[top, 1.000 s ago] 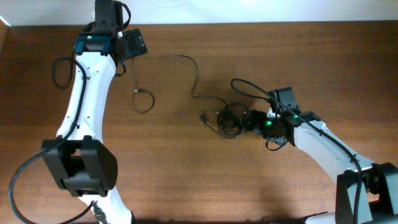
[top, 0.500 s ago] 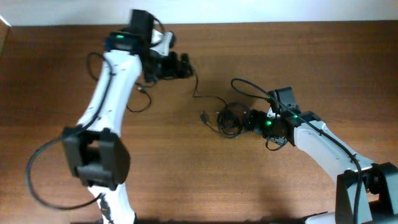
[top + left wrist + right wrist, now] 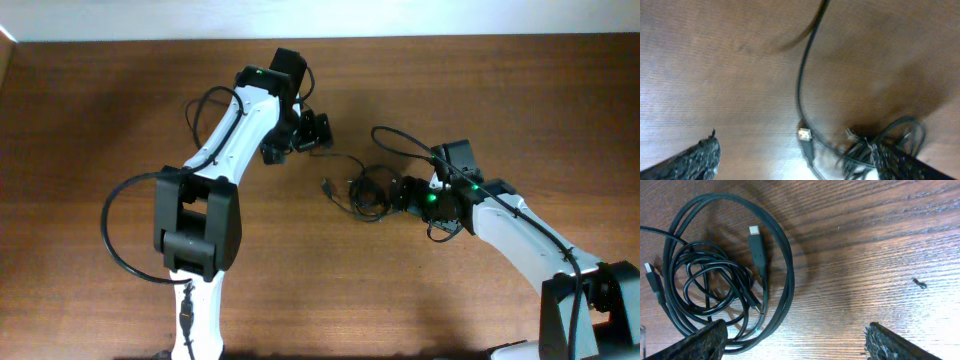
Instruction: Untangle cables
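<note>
Spanning every view, a brown wooden table is seen beneath both arms. The left arm is stretched from the near edge toward the far middle of the table, and the right arm is reached in from the near right corner toward the centre. The left gripper is held just above the wood with its jaws spread wide and nothing clamped between them; in its wrist view only the two dark fingertips are shown at the lower corners. The right gripper is likewise spread wide with nothing pinched, and is placed just beside the cables. These are gathered near the table's centre as a loose coil of several thin black loops laid flat, with one wide outer loop wrapped around smaller tangled ones. In the right wrist view the coil's lower edge is seen close against one finger, though contact cannot be judged. A single strand is led out of the coil toward the left gripper. A silver-tipped plug is seen lying between the left fingertips, and another plug is laid inside the coil. A tiny dark speck is seen on bare wood, well apart from the cables.
</note>
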Robot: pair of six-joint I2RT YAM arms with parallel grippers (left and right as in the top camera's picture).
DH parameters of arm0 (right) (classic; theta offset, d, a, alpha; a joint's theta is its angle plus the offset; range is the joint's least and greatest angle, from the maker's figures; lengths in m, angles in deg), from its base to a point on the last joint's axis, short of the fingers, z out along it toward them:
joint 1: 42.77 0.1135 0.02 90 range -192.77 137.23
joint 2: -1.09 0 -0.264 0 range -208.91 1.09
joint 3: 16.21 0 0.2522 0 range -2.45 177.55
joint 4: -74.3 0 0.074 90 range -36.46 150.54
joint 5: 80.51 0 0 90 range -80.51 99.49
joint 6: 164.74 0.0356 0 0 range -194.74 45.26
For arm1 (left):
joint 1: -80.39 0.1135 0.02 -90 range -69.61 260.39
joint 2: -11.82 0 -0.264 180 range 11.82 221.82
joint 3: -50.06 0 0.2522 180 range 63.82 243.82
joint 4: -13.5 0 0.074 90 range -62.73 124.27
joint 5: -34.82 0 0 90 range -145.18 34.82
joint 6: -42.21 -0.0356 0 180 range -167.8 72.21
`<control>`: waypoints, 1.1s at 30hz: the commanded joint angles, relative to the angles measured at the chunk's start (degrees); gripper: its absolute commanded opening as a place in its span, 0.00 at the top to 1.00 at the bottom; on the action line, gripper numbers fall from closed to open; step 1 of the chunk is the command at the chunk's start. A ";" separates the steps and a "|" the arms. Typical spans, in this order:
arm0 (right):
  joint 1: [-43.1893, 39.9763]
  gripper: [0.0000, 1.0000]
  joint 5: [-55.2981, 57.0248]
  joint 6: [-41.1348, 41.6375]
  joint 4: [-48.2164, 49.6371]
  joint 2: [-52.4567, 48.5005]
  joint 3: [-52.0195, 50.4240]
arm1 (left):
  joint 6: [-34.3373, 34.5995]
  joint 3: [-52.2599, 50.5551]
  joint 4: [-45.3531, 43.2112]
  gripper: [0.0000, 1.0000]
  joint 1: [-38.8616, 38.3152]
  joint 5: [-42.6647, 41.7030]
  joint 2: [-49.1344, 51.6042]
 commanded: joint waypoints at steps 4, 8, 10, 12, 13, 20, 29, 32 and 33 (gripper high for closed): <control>0.17 0.11 0.72 0.26 0.00 -0.44 0.39 | 3.52 0.35 -9.99 0.01 -0.26 -0.68 4.48; 0.17 0.11 0.74 0.26 0.17 -0.44 0.39 | 5.95 0.35 -4.83 0.11 -0.72 -4.31 6.51; 0.17 0.11 0.74 0.26 0.20 -0.44 0.39 | 5.95 0.35 -4.70 0.29 -0.85 -4.33 6.51; 0.17 0.11 0.74 0.26 0.20 -0.44 0.39 | 5.92 0.35 -4.72 0.62 -0.85 -4.31 6.51; 0.17 0.11 0.74 0.26 0.20 -0.44 0.39 | 5.92 0.39 -4.72 0.75 -0.85 -4.35 6.49; 0.17 0.11 1.38 0.26 0.20 -0.44 0.39 | 0.42 20.90 12.98 1.00 -0.98 -7.56 5.95; 0.17 0.11 1.40 0.24 0.20 -0.44 0.39 | -4.13 52.02 26.67 1.00 -2.29 -26.91 5.95; 0.17 0.11 1.42 0.24 0.17 -0.44 0.39 | -5.14 57.81 26.62 1.00 -2.23 -29.66 5.88; 0.17 0.11 1.90 0.22 -0.04 -0.44 0.39 | -5.11 60.19 26.62 1.00 -2.12 -29.81 5.84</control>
